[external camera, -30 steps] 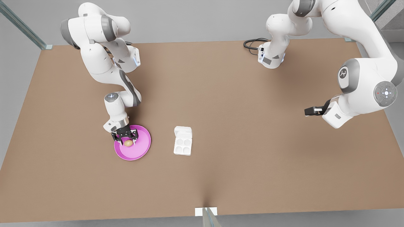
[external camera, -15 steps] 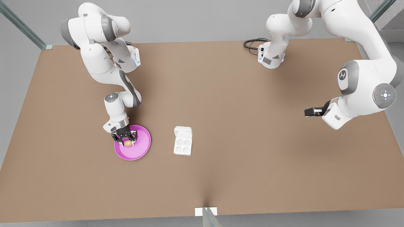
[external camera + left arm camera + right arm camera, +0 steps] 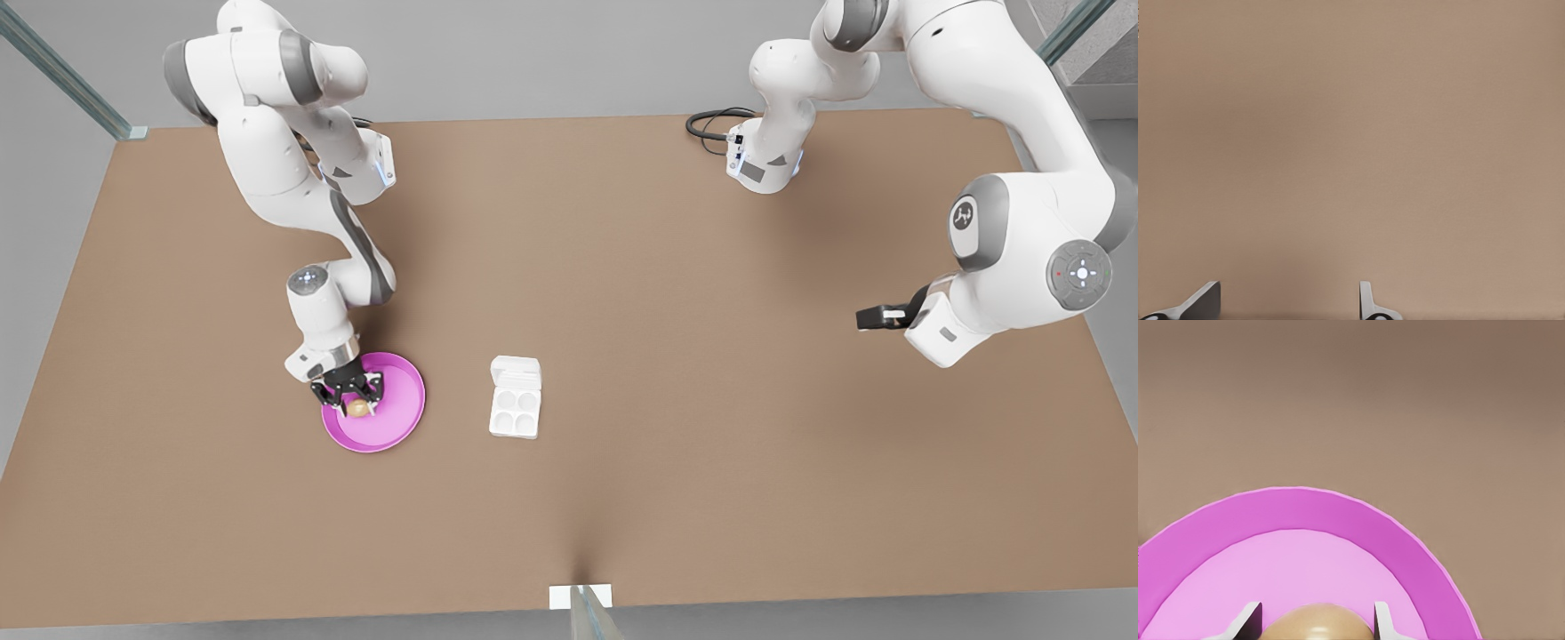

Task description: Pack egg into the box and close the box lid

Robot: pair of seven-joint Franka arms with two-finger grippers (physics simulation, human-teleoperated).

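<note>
Table (image 3: 622, 267) space around the box (image 3: 515, 397) is lying bare; the box is sitting with its lid (image 3: 516, 369) folded back and four cups showing, well apart from the pink plate (image 3: 396, 427) on the front view's left. Nothing is standing between the two. The right gripper (image 3: 353, 400) is grasping the egg (image 3: 358, 408) over the plate, fingers (image 3: 1382, 619) pressing both sides. Compared with a second ago, they are sitting closer together and the arm is leaning slightly. The left gripper (image 3: 861, 317) is waiting, released, over bare table.
</note>
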